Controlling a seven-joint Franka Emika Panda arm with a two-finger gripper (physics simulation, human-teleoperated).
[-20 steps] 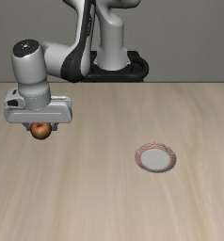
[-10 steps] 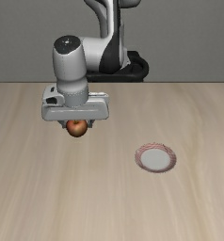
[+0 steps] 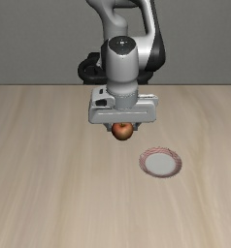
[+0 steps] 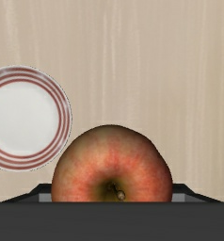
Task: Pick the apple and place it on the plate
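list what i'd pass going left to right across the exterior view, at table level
apple, held in the tool → plate
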